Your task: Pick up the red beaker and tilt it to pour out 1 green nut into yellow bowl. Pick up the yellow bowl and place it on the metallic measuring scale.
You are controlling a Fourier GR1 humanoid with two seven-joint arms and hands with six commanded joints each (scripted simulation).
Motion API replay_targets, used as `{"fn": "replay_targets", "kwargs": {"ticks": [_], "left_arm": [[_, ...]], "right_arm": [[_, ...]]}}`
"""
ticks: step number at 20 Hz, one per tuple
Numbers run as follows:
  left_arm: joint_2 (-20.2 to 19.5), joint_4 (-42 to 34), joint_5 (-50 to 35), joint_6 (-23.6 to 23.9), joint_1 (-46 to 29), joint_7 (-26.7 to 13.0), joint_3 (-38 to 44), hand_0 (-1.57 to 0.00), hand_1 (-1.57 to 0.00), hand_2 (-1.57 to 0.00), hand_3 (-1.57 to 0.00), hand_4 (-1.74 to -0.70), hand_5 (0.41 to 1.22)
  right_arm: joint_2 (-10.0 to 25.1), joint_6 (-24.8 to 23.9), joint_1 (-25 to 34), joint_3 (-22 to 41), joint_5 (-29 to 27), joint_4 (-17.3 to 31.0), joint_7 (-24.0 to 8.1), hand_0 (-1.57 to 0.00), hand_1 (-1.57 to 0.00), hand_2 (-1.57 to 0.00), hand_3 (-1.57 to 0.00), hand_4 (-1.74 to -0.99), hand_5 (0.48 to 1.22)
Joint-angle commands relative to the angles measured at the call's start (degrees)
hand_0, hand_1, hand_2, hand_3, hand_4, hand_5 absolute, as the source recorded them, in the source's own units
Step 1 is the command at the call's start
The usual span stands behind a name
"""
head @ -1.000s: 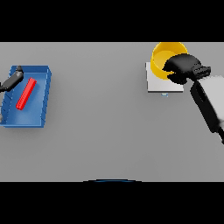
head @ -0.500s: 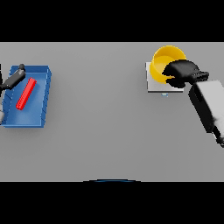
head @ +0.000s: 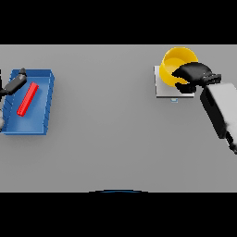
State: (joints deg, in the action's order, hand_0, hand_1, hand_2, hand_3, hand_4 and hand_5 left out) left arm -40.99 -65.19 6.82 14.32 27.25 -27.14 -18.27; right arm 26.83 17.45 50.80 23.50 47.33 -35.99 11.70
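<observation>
The yellow bowl point(head: 178, 59) rests on the metallic measuring scale point(head: 162, 89) at the table's far right. My right hand point(head: 193, 74) reaches in from the right and is curled over the bowl's near rim, fingers inside and thumb outside. The red beaker point(head: 28, 98) lies on its side in a blue tray point(head: 45, 104) at the far left. At the tray's left edge my left hand point(head: 14, 84) shows with its fingers straight, close to the beaker without touching it. I see no green nut.
The wide grey tabletop point(head: 106, 125) stretches between the tray and the scale. The right forearm point(head: 221, 109) slants from the lower right toward the bowl.
The right forearm has rolled to show more of its pale side while the hand stays at the bowl's rim. The bowl has settled slightly lower on the scale. The left hand drifted a little to the right.
</observation>
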Motion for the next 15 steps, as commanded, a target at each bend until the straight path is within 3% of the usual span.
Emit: {"fn": "replay_targets", "kwargs": {"ticks": [1,4,7,11,15], "left_arm": [[-0.02,0.62,0.06,0.13,0.46,0.02,0.22,0.00,0.00,0.00,0.00,-0.72,0.663],[0.22,0.71,0.24,-0.13,0.80,-0.58,-0.14,0.00,0.00,0.00,0.00,-0.72,0.663],[0.79,0.80,0.16,0.26,0.36,0.35,-0.25,0.00,0.00,0.00,0.00,-0.72,0.664],[0.22,1.09,0.21,0.14,0.66,0.37,0.07,0.00,0.00,0.00,0.00,-0.72,0.664],[0.34,1.78,0.15,-0.33,1.67,-0.12,0.12,0.00,0.00,0.00,0.00,-0.73,0.665]], "right_arm": [[0.32,0.43,-0.01,0.31,0.07,-0.24,1.02,-0.51,-0.45,-0.55,-0.60,-1.579,0.955],[0.37,0.10,0.04,1.30,0.84,-0.22,3.03,-0.26,-0.23,-0.30,-0.46,-1.554,0.891],[-0.20,-0.35,0.35,0.79,0.32,0.39,3.67,-0.13,-0.12,-0.16,-0.36,-1.542,0.838],[-0.28,-0.74,0.89,0.51,0.35,1.83,3.95,-0.05,-0.05,-0.06,-0.24,-1.518,0.786],[-0.49,0.41,0.23,0.07,-0.13,1.87,1.56,-0.02,-0.02,-0.03,-0.15,-1.478,0.738]]}}
